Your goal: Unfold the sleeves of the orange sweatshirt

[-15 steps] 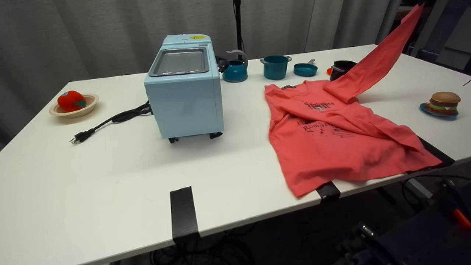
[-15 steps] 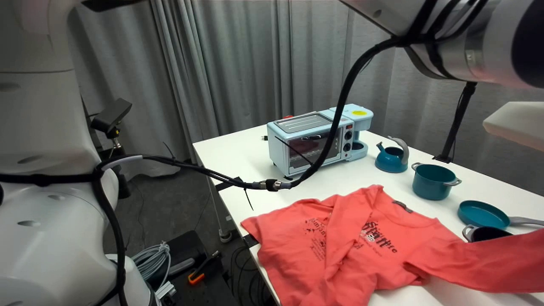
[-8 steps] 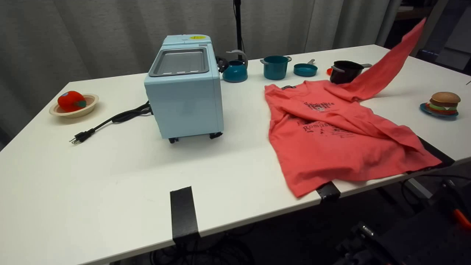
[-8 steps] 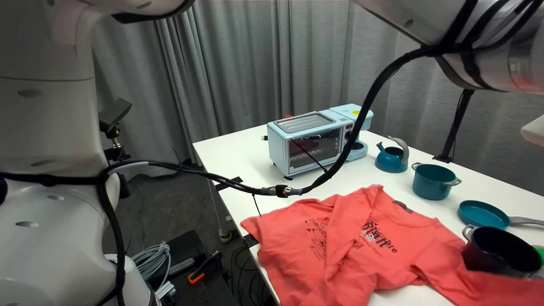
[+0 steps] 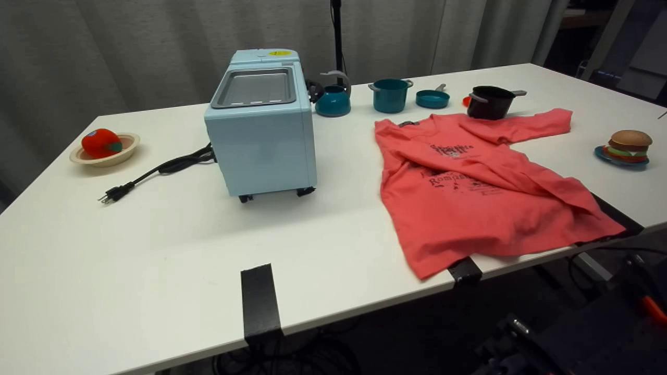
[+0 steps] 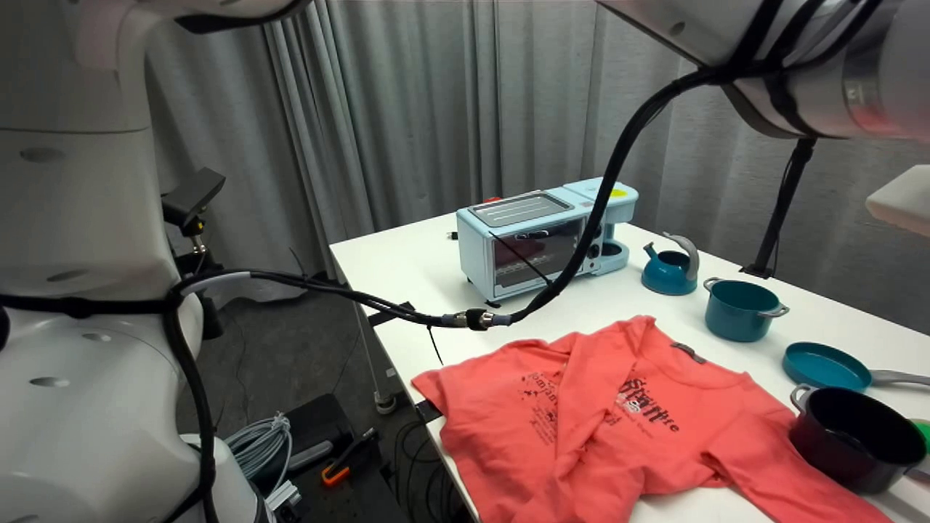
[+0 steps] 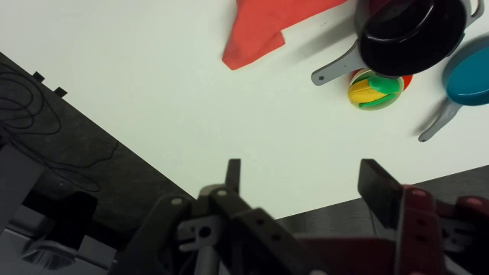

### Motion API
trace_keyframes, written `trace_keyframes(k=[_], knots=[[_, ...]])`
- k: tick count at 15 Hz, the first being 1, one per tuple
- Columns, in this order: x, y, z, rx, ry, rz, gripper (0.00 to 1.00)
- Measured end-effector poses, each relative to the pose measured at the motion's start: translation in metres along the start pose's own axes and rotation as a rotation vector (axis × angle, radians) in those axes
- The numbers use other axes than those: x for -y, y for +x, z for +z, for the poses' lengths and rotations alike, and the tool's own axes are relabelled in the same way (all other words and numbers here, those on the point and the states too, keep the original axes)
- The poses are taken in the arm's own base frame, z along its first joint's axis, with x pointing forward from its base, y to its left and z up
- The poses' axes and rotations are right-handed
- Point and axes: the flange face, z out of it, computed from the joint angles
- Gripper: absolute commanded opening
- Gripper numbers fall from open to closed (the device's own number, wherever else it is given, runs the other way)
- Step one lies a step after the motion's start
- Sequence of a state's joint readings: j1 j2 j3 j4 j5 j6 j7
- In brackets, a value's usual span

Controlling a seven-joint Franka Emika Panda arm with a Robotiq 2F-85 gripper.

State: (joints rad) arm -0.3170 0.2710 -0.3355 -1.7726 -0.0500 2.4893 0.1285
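Note:
The orange sweatshirt (image 5: 464, 219) lies on the white table, its printed chest facing up, in both exterior views. One of the sleeves (image 5: 542, 125) stretches out flat from the shoulder, running past the black pot. Its cuff end (image 7: 254, 42) shows at the top of the wrist view. The other sleeve (image 6: 588, 407) lies folded diagonally across the chest. My gripper (image 7: 301, 168) is open, its fingers wide apart with only bare table and floor visible between them. It is clear of the fabric; the exterior views do not show it.
A black pot (image 5: 490, 103) stands right beside the outstretched sleeve, with a toy corn (image 7: 366, 93) near its handle. A toy burger (image 5: 628, 146) is on the near side of that sleeve. The light-blue toaster oven (image 5: 263, 140) and teal pot (image 6: 741, 309) stand farther off.
The outstretched sleeve hung raised in the air a second ago. It has come loose and dropped onto the table, uncovering the black pot. The arm shifted right, then slightly back.

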Motion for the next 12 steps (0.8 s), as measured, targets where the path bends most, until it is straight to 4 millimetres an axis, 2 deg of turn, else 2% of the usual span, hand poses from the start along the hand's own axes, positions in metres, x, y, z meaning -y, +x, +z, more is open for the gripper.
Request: trace_keyframes(k=[2, 5, 8, 12], knots=[[0.015, -0.011, -0.004, 0.025, 0.023, -0.047, 1.00], [0.036, -0.038, -0.004, 0.083, 0.056, -0.138, 1.00], [0.050, -0.074, 0.005, 0.171, 0.090, -0.255, 1.00], [0.055, -0.129, 0.026, 0.294, 0.135, -0.432, 1.00]])
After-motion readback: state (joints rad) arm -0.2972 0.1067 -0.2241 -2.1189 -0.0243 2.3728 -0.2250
